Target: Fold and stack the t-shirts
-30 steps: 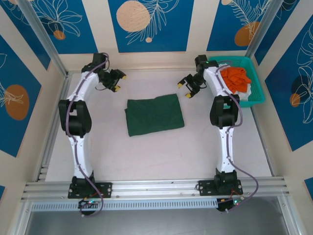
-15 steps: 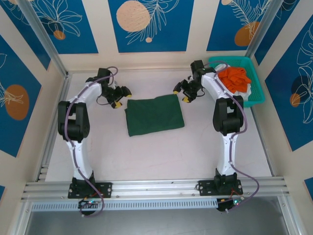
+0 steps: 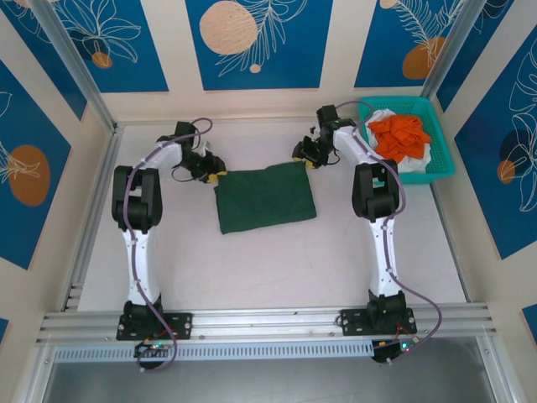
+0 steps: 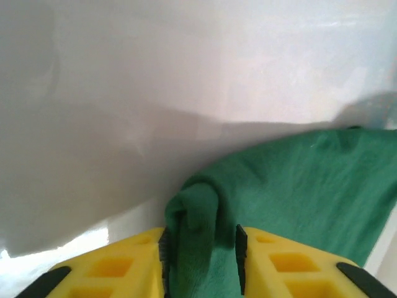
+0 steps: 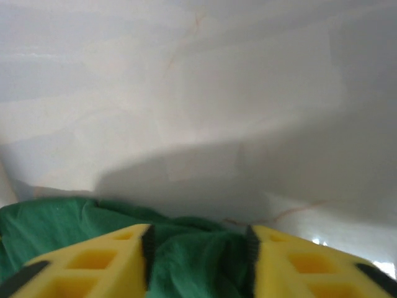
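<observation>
A dark green t-shirt [image 3: 267, 197] lies folded into a rectangle in the middle of the white table. At its far left corner, my left gripper [image 3: 214, 175] is closing on a bunched fold of the green cloth [image 4: 298, 186], which stands up between the yellow fingers [image 4: 200, 248]. My right gripper [image 3: 304, 159] is at the far right corner, and green cloth [image 5: 62, 217] fills the gap between its pads [image 5: 198, 254]. An orange t-shirt [image 3: 401, 133] lies crumpled on a white one [image 3: 417, 161] in the basket.
The teal mesh basket [image 3: 445, 164] stands at the far right, just beyond the right arm. The back wall runs close behind both grippers. Bare table lies in front of the green shirt, down to the metal rail [image 3: 268, 321] at the near edge.
Both grippers have moved inward and down from beside the shirt onto its far corners. Their jaws have closed in on the green cloth.
</observation>
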Available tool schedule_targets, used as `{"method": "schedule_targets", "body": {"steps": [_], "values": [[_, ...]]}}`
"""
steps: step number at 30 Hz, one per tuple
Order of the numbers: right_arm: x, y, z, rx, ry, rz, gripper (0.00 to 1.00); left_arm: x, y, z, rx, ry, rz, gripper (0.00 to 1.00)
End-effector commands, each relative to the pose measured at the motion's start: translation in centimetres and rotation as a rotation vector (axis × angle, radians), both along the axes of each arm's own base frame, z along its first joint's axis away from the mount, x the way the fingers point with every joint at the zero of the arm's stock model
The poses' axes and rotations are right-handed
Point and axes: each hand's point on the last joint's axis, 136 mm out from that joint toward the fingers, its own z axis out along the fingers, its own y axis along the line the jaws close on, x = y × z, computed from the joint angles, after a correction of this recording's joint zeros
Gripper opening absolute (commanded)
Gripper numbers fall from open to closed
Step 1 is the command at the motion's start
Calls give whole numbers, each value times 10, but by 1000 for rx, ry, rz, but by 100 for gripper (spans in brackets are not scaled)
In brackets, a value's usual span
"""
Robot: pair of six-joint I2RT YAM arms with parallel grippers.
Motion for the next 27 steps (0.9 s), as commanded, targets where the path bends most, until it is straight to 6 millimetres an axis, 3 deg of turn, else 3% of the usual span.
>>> {"method": "schedule_targets", "body": {"steps": [1, 5, 8, 12, 15, 18, 21, 24, 27], "values": [[0, 14, 5, 37, 8, 39, 33, 7, -12, 4, -40, -32, -39, 22], [-1, 17, 12, 54, 7, 48, 12, 11, -17, 25, -67, -85, -53, 0], [-3, 23, 32, 85, -32, 62, 0, 13, -18, 55, -73, -181, -66, 0], [-5, 31, 62, 156, -102, 69, 0, 1, -16, 87, -79, -309, -56, 0], [-4, 36, 74, 188, -126, 70, 0, -16, -6, 97, -44, -371, -37, 0], [1, 36, 69, 180, -96, 53, 0, -32, 6, 86, 9, -364, -15, 0], [4, 33, 49, 135, -8, 6, 1, -44, 22, 59, 75, -285, 29, 0], [8, 32, 33, 121, 57, -38, 9, -50, 45, 35, 129, -222, 110, 0], [12, 34, 17, 134, 100, -79, 34, -54, 69, 22, 176, -202, 210, 0]]}}
